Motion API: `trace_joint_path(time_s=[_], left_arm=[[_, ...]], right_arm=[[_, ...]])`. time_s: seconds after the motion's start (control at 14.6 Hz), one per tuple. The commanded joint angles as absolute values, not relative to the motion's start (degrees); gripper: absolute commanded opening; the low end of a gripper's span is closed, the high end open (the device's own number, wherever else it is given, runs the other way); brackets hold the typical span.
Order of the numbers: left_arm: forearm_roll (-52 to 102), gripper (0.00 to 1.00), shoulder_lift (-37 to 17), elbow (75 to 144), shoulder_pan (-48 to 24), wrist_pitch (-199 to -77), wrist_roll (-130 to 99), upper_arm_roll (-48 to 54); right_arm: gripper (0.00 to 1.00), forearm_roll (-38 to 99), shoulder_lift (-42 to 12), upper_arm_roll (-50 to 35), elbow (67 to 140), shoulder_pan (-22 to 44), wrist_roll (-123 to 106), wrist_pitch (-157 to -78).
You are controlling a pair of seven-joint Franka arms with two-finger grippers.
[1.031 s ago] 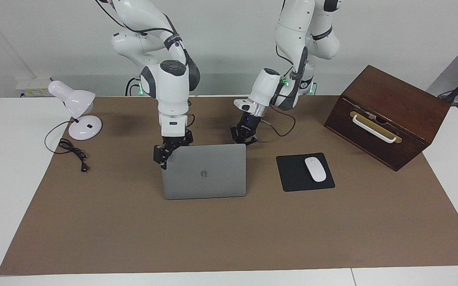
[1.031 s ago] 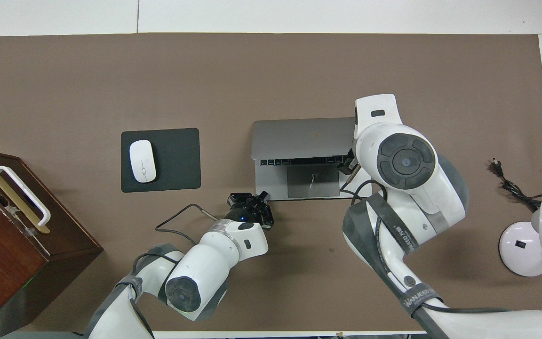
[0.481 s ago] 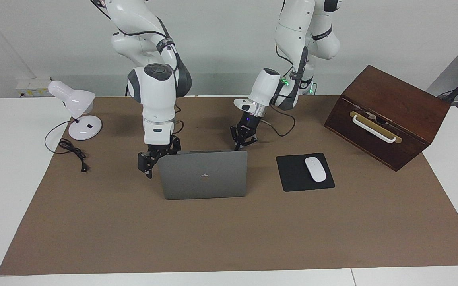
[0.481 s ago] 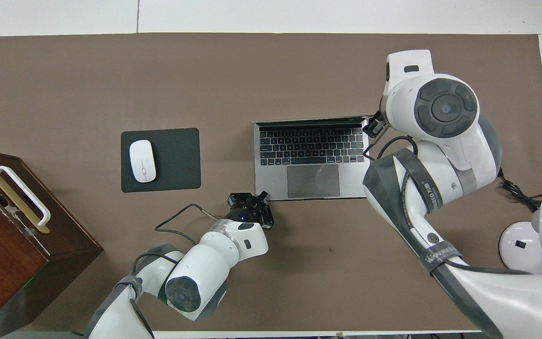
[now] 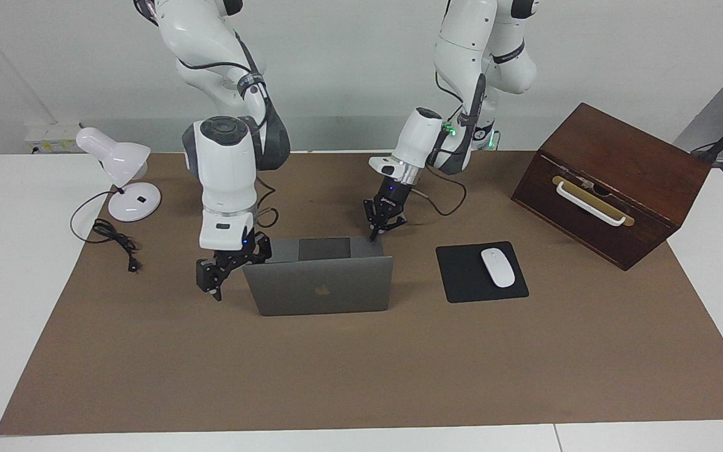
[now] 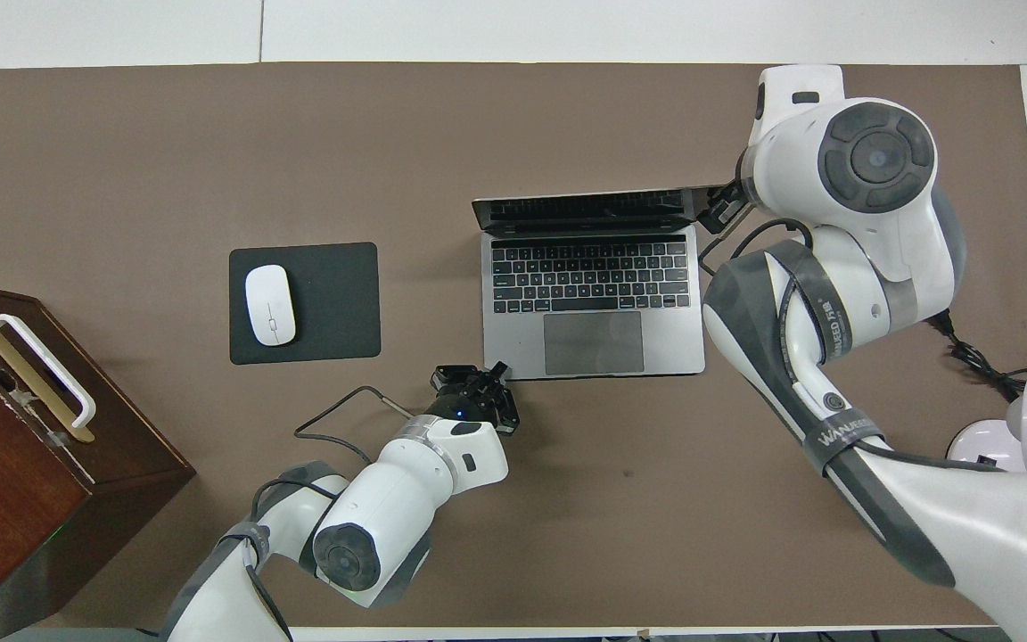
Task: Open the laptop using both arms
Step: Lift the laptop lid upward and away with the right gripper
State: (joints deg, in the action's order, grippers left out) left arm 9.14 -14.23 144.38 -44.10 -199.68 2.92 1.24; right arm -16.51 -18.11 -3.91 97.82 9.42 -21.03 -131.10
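The silver-grey laptop [image 5: 321, 290] stands open in the middle of the brown mat, its lid leaning back away from the robots. The overhead view shows its dark keyboard [image 6: 589, 276], trackpad and screen. My right gripper [image 5: 226, 270] is at the lid's upper corner toward the right arm's end, also seen from above [image 6: 717, 209]. My left gripper [image 5: 377, 229] points down at the base's corner nearest the robots, toward the left arm's end, and seems to touch it; it also shows from above [image 6: 476, 379].
A black mouse pad [image 5: 462, 279] with a white mouse [image 5: 498, 267] lies beside the laptop toward the left arm's end. A brown wooden box [image 5: 612, 182] with a white handle stands at that end. A white desk lamp [image 5: 123, 172] and its cord [image 5: 113, 242] are at the right arm's end.
The lid has swung from part open to leaning back past upright. My right gripper moved with the lid's corner, away from the robots and slightly higher. The left gripper stayed put.
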Motion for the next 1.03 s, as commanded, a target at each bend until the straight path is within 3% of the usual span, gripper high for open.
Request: trace_joint_path(time_s=[0.0, 0.48, 0.96], left_arm=[[9.8, 0.0, -17.6, 142.9, -43.9, -200.7, 4.3, 1.1], [9.8, 0.0, -17.6, 142.9, -43.9, -200.8, 4.3, 1.1], [9.8, 0.0, -17.6, 142.9, -43.9, -200.7, 4.3, 1.1]], right_arm=[[1.0, -15.1, -21.2, -4.4, 92.8, 8.3, -22.1, -129.6], [1.0, -13.3, -24.6, -4.5, 86.8, 8.3, -22.1, -125.9], [1.0, -7.5, -22.4, -4.3, 85.7, 8.3, -21.7, -118.0]])
